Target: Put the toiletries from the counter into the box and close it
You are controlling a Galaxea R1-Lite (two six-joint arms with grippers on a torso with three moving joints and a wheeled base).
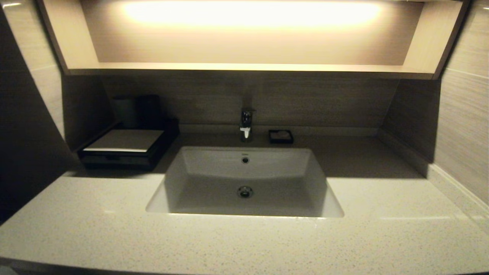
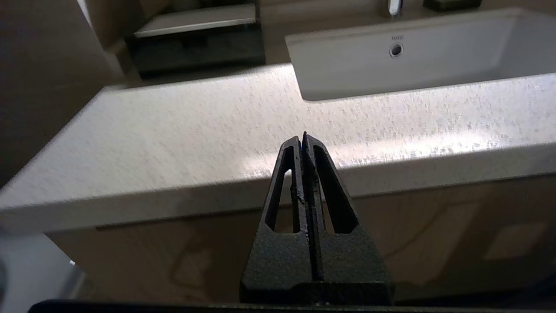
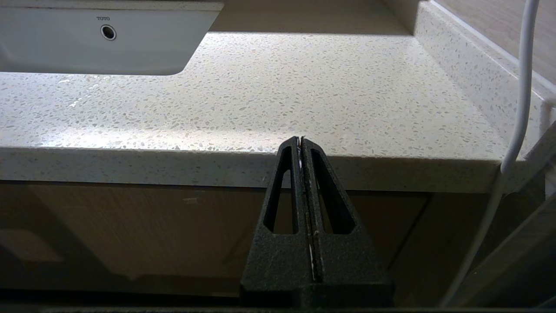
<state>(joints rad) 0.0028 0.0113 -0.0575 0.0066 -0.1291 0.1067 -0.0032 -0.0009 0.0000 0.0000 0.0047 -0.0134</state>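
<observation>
The black box (image 1: 124, 147) with its pale top panel stands at the back left of the speckled counter (image 1: 95, 225), its front tray pushed in; it also shows in the left wrist view (image 2: 197, 39). No toiletry packets show in any view. My left gripper (image 2: 303, 138) is shut and empty, held in front of and above the counter's front edge on the left. My right gripper (image 3: 300, 141) is shut and empty, at the counter's front edge on the right. Neither gripper shows in the head view.
The white sink (image 1: 244, 183) is set in the counter's middle, with a faucet (image 1: 246, 124) and a small black soap dish (image 1: 280, 136) behind it. A shelf overhangs at the back. A white cable (image 3: 519, 108) hangs at the right. Walls close both sides.
</observation>
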